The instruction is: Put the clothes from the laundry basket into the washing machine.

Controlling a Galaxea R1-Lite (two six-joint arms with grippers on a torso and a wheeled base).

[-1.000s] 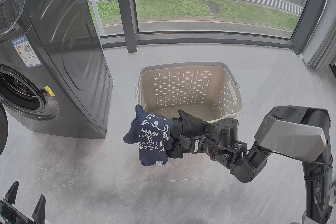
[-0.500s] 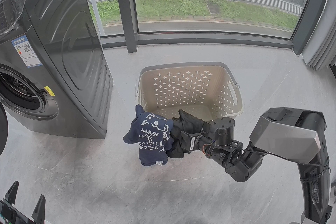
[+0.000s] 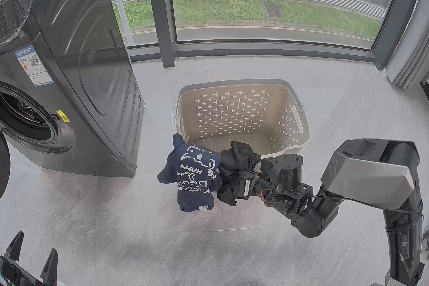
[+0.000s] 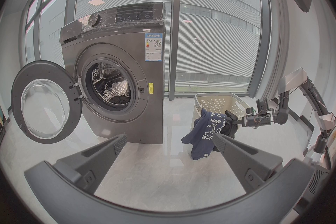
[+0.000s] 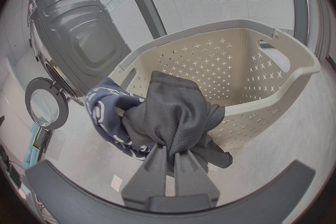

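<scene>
Left gripper [image 3: 35, 246]: low on the near side, fingers spread, holding nothing. Right gripper [image 5: 171, 151]: pinched tight on a bunched black mesh garment [image 5: 175, 112], held just over the front rim of the laundry basket [image 3: 241, 84]. A navy printed shirt [image 3: 193, 175] drapes over that rim, touching the black one. My read: raise the bundle well clear before swinging, or the navy shirt may drag along. Then carry it left to the washing machine [image 4: 154, 95], whose door [image 4: 43, 102] is wide open.
</scene>
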